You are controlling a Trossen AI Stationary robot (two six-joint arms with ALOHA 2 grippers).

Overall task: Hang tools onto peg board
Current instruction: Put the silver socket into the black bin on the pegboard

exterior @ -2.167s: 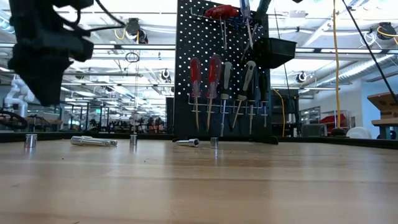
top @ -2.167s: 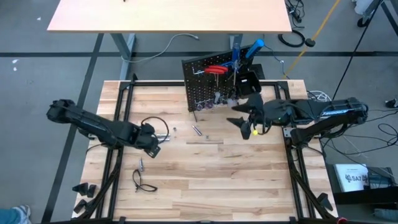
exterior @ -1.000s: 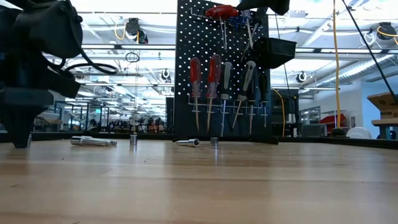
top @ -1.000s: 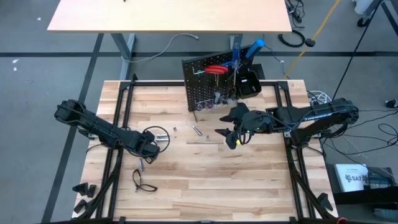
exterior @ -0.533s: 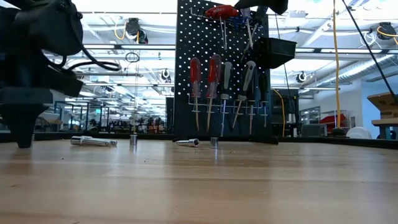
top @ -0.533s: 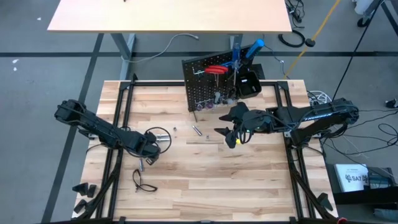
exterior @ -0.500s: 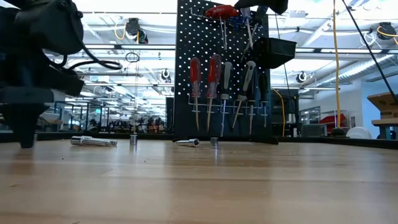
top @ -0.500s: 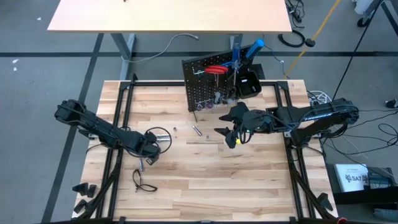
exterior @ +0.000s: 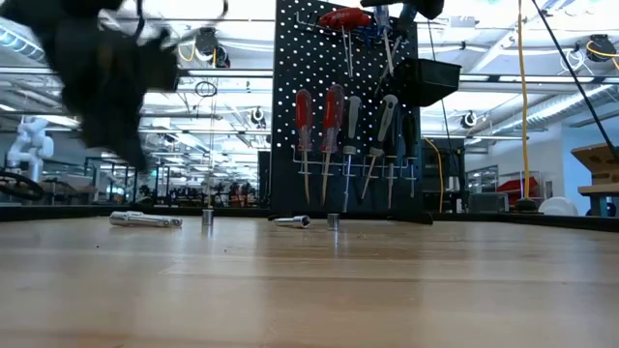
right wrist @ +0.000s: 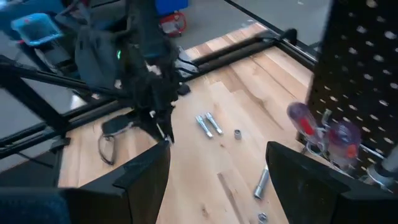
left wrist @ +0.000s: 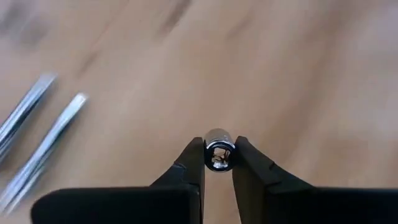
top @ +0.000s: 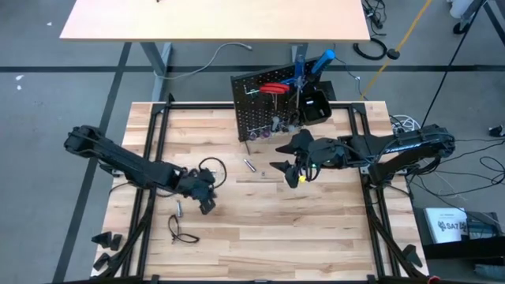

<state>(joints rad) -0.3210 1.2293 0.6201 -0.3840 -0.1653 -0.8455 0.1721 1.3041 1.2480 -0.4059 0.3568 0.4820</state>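
- Only the left wrist view shows the grip: the left gripper (left wrist: 219,163) is pinched on a small silver socket (left wrist: 219,154).
- The high view places that gripper (top: 207,203) well apart from the peg board (top: 260,106), toward the table's left.
- The right gripper (top: 290,170) hovers near the board's foot, fingers (right wrist: 140,180) spread wide and empty.
- The low view best shows screwdrivers (exterior: 334,135) hanging on the board's face.
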